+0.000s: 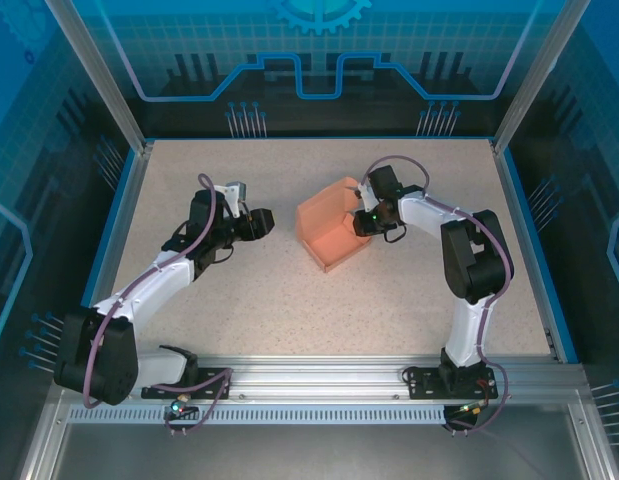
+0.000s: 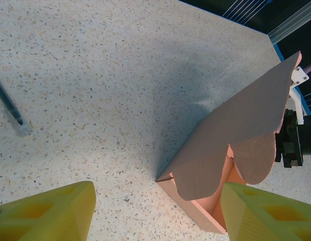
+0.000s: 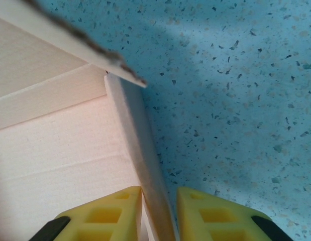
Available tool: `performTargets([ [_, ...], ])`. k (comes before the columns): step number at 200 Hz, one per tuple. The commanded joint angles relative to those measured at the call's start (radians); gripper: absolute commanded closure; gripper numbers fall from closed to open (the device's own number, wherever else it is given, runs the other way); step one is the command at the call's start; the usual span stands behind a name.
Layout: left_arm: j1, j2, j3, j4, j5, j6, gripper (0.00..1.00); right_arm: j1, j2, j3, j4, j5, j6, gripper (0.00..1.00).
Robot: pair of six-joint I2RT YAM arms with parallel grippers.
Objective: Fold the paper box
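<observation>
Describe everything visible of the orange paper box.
The salmon-orange thin cardboard box rests half-folded near the middle of the speckled table. It forms an open tray with upright walls, and one tall flap with a scalloped edge leans over it. The card looks matte and is creased along its folds. The right gripper has one side wall between its part-open yellow fingers.

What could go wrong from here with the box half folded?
1. The right hand is part open around one thin wall of the paper box; closing and pulling may crease or tear it.
2. The left hand is open and off the box, so the box may slide.
3. The raised flap could flop back.
</observation>
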Motion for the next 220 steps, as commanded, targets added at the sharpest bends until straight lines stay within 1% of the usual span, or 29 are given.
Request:
performTargets([
  [1, -0.008, -0.005, -0.01, 0.007, 0.019, 0.0, 0.32, 0.004, -0.038, -0.013, -0.016, -0.006, -0.019, 0.75],
  [26, -0.008, -0.01, -0.013, 0.008, 0.016, -0.001, 0.32, 0.009, -0.025, -0.017, -0.022, -0.008, -0.013, 0.77],
  [44, -0.009, -0.012, -0.013, 0.005, 0.015, 0.001, 0.32, 0.022, -0.017, -0.026, -0.026, 0.018, -0.003, 0.78],
  [147, -0.025, 0.008, -0.007, 0.015, 0.016, 0.0, 0.32, 0.136, 0.001, -0.084, -0.015, 0.28, 0.047, 0.86],
  [220, -0.031, 0.029, -0.007, 0.027, 0.009, -0.002, 0.32, 0.185, -0.008, -0.132, 0.026, 0.497, 0.092, 0.9],
])
